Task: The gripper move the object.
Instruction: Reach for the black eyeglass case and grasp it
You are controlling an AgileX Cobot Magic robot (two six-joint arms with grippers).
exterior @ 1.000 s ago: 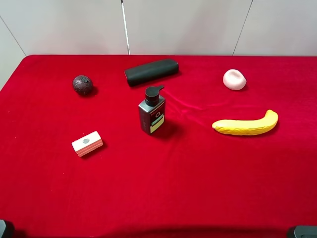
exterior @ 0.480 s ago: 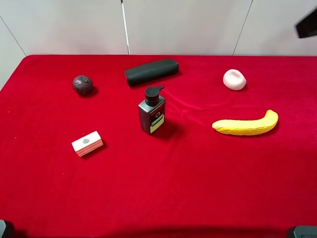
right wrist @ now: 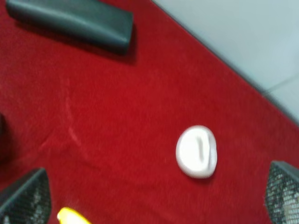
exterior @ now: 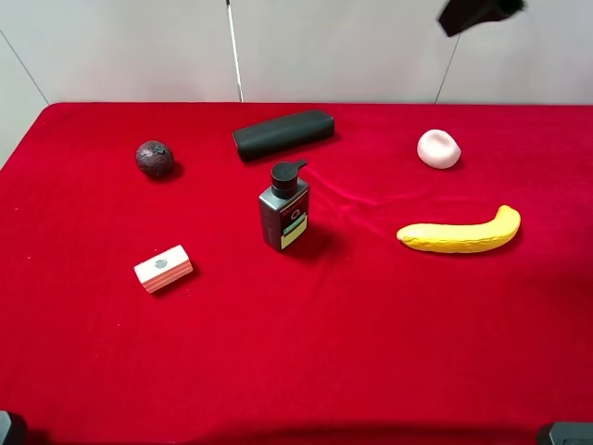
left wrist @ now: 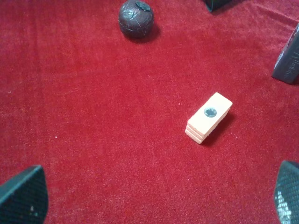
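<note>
The object, a long flat matte black case [exterior: 283,133], lies at the back middle of the red table [exterior: 371,324]. It also shows in the right wrist view [right wrist: 74,21]. A black part of my right arm [exterior: 477,13] hangs high at the top right, above and right of the case. The right gripper [right wrist: 154,196] has its fingertips [right wrist: 25,196] wide apart and empty, above the white object [right wrist: 197,150]. My left gripper [left wrist: 154,196] is open and empty over the front left of the table, its fingertips [left wrist: 23,196] at the frame corners.
A dark pump bottle [exterior: 283,208] stands in the middle. A dark round ball [exterior: 155,158] lies at the back left, a pink-and-white block [exterior: 163,268] at the front left, a banana [exterior: 460,233] at the right, and a white lump [exterior: 438,148] at the back right.
The right arm has come into the exterior view at the top right and moved leftward along the top edge. Nothing on the table has moved.
</note>
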